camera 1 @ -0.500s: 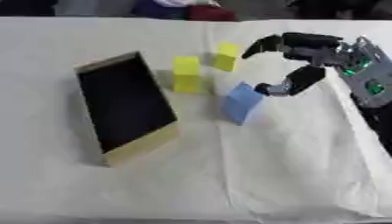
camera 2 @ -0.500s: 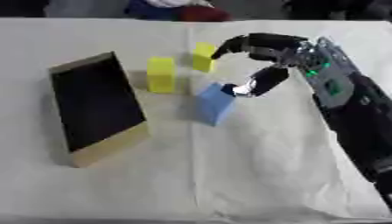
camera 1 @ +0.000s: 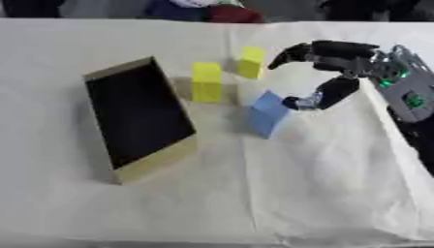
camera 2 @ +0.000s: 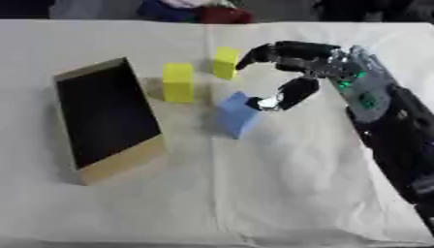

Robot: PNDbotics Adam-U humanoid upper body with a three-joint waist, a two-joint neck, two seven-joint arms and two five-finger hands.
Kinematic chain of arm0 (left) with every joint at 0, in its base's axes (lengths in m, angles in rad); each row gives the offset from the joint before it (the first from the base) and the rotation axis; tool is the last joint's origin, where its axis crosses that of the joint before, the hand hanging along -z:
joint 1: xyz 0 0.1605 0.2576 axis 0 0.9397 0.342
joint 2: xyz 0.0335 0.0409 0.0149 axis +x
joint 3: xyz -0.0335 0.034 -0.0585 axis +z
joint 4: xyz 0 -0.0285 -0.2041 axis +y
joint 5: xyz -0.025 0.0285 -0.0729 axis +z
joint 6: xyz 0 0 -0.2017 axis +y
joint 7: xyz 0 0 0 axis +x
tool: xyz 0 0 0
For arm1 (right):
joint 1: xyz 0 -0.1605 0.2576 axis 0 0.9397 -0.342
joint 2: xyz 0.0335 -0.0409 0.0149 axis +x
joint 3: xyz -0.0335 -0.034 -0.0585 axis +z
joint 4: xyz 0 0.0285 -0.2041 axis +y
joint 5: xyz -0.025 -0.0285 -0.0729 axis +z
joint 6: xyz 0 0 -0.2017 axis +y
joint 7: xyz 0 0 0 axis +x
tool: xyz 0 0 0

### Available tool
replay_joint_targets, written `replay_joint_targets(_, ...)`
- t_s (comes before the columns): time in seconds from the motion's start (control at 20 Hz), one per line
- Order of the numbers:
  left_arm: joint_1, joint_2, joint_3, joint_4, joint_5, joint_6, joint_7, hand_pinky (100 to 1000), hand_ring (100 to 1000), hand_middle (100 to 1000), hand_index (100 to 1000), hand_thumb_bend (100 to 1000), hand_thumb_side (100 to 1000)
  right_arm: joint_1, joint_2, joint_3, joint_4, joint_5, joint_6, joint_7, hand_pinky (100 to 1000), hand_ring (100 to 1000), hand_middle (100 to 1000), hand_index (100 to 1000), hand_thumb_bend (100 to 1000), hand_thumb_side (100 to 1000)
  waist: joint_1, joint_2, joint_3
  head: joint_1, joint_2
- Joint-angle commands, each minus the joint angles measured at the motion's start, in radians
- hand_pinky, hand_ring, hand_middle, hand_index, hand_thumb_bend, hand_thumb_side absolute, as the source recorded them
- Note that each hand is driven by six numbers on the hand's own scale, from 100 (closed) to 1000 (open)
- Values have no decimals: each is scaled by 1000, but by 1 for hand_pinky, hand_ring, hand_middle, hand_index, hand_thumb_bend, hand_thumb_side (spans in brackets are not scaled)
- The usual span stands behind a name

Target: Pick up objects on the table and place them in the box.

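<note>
Fingers [camera 1: 292, 52] of the right hand [camera 1: 339, 63] were spread in a wide, curved claw, with the thumb reaching down and to the robot's left. Nothing was enclosed by them. The thumb tip was seen at the upper right edge of the blue block [camera 1: 268, 115], touching it or just short of it; which of the two could not be told. The other fingers arched above and beyond the block, toward the far yellow block [camera 1: 250, 62], without contact.

The blue block lay just to the left of the hand and slightly below it in the view, tilted, with its long axis running roughly from the far side of the bench [camera 1: 322, 193] toward the near side. It stood near the middle of the white-covered bench, between the hand and the box [camera 1: 135, 118]. The box, dark inside with tan walls, lay well to the left, its long axis also angled from far to near. A second yellow block [camera 1: 206, 81] stood upright between the box and the far yellow block, close to the blue one.

The right hand was by far the nearer to the blue block; the left hand was not seen in either view. The grasp was judged to be not yet made: the fingers would need to be brought down over the block's far side so that it sat between them and the thumb.
</note>
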Motion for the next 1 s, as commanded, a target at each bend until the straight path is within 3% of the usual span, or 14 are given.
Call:
replay_joint_targets(0.05, -13, 21, 0, -17, 3, -2, -5, 590, 642, 778, 807, 100, 708, -11, -24, 0, -10, 6, -101, 99, 901, 938, 848, 921, 312, 548, 3, -11, 1, -5, 5)
replay_joint_targets(0.65, -17, 18, -3, -17, 4, -2, -8, 591, 643, 778, 806, 100, 699, 7, -1, 1, -20, 32, -83, 73, 888, 932, 840, 923, 323, 570, 4, -6, 9, -12, 5)
replay_joint_targets(1.0, -24, 16, -7, -17, 8, -1, -19, 592, 644, 779, 805, 100, 706, 24, 49, -8, -23, 112, -37, 27, 878, 935, 842, 930, 358, 621, 6, -2, 20, -16, 3)
